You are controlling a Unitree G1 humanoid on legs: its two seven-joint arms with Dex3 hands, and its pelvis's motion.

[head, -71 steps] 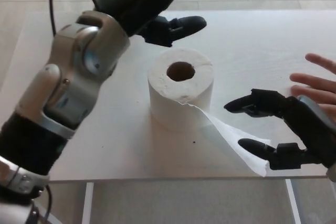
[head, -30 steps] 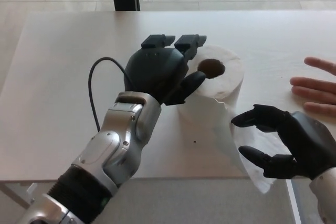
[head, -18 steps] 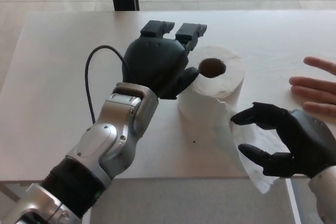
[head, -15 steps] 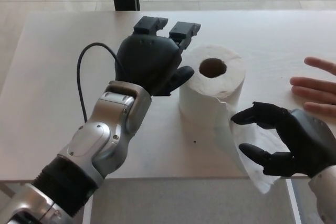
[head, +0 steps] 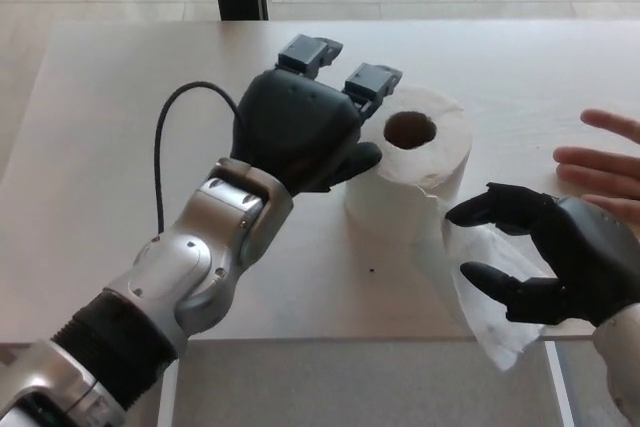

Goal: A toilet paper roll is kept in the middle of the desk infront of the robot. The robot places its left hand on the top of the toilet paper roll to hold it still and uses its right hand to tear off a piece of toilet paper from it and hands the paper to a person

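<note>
Left hand [head: 303, 127] crowding roll [head: 415, 172]

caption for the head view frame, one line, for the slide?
Left hand hovers open beside the toilet paper roll; open right hand brackets the loose paper tail.

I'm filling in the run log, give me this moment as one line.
left hand: open, at roll's left edge | right hand: open around loose sheet, not pinched | toilet paper roll: upright, untorn | person's hand: waiting

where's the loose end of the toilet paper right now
In the head view the loose sheet hangs from the toilet paper roll on the robot's right, over the desk front edge, between the right hand's spread fingers.
</note>
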